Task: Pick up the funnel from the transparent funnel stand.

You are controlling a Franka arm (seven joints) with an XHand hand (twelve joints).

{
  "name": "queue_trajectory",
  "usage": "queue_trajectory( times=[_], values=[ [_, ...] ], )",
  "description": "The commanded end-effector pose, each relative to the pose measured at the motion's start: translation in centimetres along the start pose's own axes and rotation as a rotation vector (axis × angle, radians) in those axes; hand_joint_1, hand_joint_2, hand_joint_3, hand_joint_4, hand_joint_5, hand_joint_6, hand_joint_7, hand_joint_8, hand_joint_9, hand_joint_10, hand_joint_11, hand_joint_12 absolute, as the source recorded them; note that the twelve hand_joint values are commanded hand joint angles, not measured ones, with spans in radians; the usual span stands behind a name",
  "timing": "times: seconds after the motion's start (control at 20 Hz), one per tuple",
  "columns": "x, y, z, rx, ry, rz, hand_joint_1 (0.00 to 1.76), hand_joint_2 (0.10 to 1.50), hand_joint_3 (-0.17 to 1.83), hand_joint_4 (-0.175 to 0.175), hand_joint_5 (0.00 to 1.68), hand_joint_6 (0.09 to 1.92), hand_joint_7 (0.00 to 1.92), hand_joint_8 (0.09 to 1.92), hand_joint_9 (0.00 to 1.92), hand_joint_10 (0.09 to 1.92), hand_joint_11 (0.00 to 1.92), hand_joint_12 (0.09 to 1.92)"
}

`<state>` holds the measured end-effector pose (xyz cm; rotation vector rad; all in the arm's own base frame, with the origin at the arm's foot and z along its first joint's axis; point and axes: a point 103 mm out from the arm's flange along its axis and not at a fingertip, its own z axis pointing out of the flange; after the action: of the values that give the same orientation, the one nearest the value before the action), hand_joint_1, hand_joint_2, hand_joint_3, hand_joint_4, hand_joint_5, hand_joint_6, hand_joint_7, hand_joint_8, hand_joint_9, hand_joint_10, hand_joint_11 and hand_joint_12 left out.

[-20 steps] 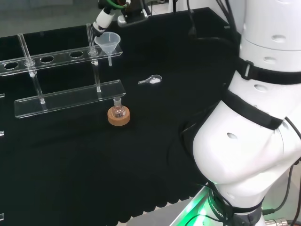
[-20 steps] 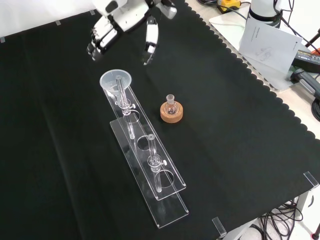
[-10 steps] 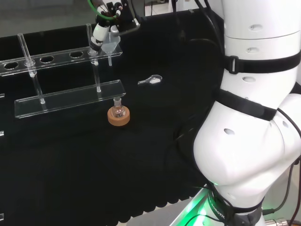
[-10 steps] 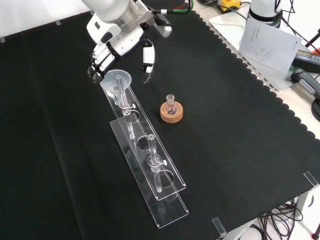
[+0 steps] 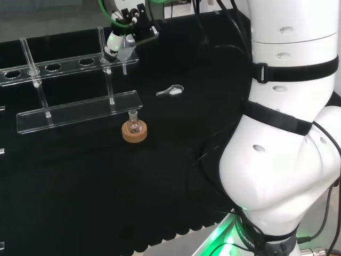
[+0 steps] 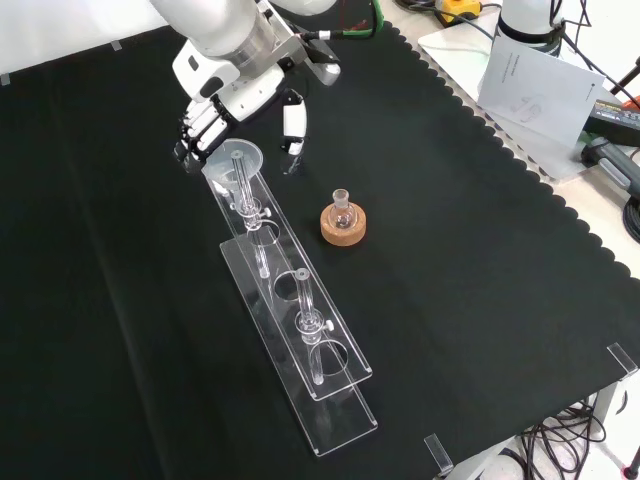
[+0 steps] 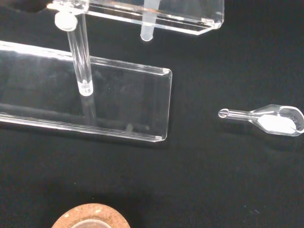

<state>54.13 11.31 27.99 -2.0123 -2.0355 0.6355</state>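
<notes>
The clear funnel [image 6: 233, 160] sits in the end hole of the transparent stand [image 6: 300, 330], its stem [image 7: 148, 29] hanging below the upper plate. My hand [image 6: 240, 92] hovers low over it and is open. Its fingers [image 6: 198, 130] reach down at the rim's left side in the front view, and the thumb [image 6: 293, 125] hangs to the right, a little apart from the rim. In the head view the hand [image 5: 120, 40] covers most of the funnel at the right end of the stand [image 5: 80, 109].
A small flask on a cork ring [image 6: 343, 222] stands just right of the stand in the front view, also seen as the cork ring [image 5: 134, 132] in the head view. A small glass scoop [image 7: 270, 118] with white powder lies on the cloth [image 5: 171, 90]. Papers and cables lie beyond the cloth's right edge.
The hand has come down and toward the funnel; its fingers and thumb now stand on either side of the rim instead of above and beyond it. The funnel has not moved.
</notes>
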Motion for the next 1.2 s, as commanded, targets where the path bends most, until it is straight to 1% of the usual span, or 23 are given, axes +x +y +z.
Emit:
queue_trajectory(
  times=[0.05,0.4,0.55,0.8,0.9,1.05,1.2],
  values=[
    [-0.2,0.5,0.4,0.001,0.011,-0.003,0.65,0.7,0.36,-0.007,0.05,0.09,0.0,0.33,0.07,0.92,0.31,1.52],
    [-0.1,1.0,0.8,0.005,0.006,-0.003,0.66,0.69,0.37,-0.005,0.04,0.09,0.0,0.38,0.1,0.92,0.34,1.5],
    [0.0,1.2,0.9,0.018,0.003,-0.003,0.67,0.69,0.37,-0.005,0.04,0.09,0.0,0.41,0.12,0.91,0.36,1.49],
    [0.0,1.8,1.5,0.032,-0.012,0.005,0.68,0.7,0.39,-0.01,0.07,0.09,0.0,0.49,0.2,0.89,0.37,1.48],
    [-0.1,1.9,1.7,0.036,-0.016,0.011,0.68,0.71,0.4,-0.013,0.09,0.09,0.0,0.55,0.23,0.87,0.38,1.48],
    [-0.3,2.0,1.8,0.026,-0.025,0.018,0.68,0.72,0.4,-0.017,0.12,0.09,0.0,0.61,0.26,0.84,0.38,1.48],
    [-0.4,1.8,1.6,-0.004,-0.034,0.026,0.66,0.75,0.41,-0.024,0.16,0.09,0.03,0.69,0.32,0.8,0.38,1.47]
  ],
)
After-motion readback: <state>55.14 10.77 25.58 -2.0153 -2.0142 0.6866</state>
